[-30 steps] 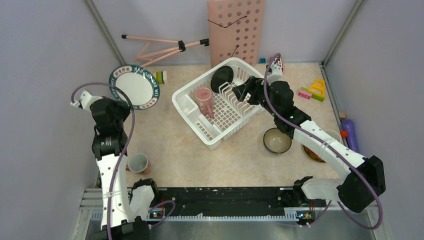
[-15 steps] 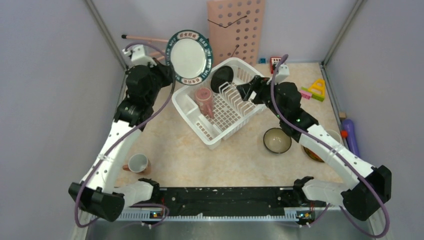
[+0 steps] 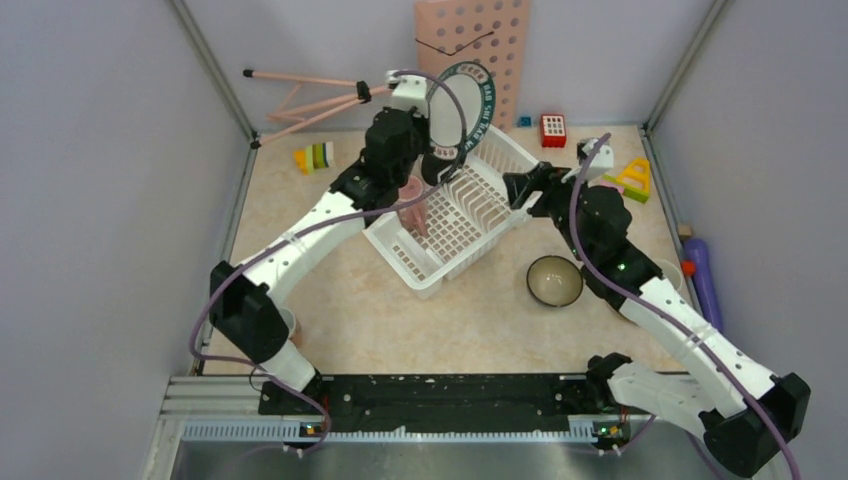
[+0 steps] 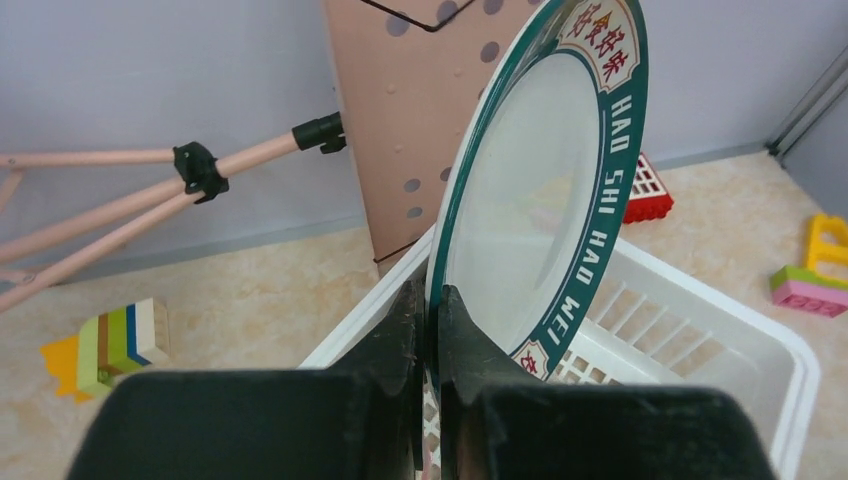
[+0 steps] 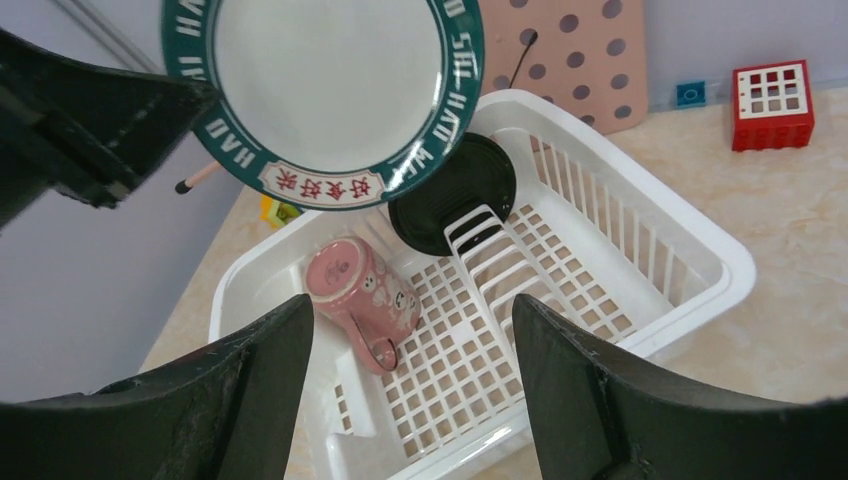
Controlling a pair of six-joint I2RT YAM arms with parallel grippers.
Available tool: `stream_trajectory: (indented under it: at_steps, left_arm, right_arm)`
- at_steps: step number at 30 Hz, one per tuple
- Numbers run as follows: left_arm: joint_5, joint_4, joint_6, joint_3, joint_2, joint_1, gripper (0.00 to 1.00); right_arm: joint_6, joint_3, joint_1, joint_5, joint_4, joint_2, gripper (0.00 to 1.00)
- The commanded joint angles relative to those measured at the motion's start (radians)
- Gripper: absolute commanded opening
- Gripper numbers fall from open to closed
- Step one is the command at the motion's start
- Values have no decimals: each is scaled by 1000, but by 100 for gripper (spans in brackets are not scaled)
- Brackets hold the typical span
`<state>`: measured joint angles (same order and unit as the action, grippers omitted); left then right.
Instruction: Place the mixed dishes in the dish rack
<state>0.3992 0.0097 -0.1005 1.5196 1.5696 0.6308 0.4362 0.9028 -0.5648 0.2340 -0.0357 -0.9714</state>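
Pink tripod (image 3: 310,95) is noted lying at the back left, with a striped block stack (image 3: 318,156) near it. Left gripper (image 4: 430,310): jaws are clamped on the rim of the teal-rimmed plate (image 5: 330,85), which is held on edge in the air over the far-left end of the dish rack (image 5: 735,265). Inside the rack, a pink cup (image 5: 360,290) is seen upside down on the grid floor, and a dark plate (image 5: 455,195) is stood at the far end of the dividers. Right gripper (image 5: 410,310): jaws are held wide apart, nothing between them, near the rack's right side. A bowl (image 3: 555,280) is recorded on the table, right of the rack.
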Motion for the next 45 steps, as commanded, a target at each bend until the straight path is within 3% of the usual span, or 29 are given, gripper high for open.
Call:
stream_trajectory:
  at_steps: [1,5,16,36,41,45]
  left_arm:
    - [36,199,179,85,86,23,0]
    - [83,184,293,148,179,30,0]
    - [294,465,573,69,308,85,0]
    - [276,561,463,-169,303,90,0]
    - [292,655,446,-249,265,90,0]
    - [269,640,463,-242,254,90,0]
  right_arm:
    - [-62,-27,11,67,-25,70,71]
    - [-74,-70,11,49,-48,114,69]
    - [-76,-91,11,42,-55,103,68]
    - [-67,-92,13,55,-43,92,67]
    - [-58,-94,13,50,-36,91,67]
    - [-55,-91,13,48,-31,94,67]
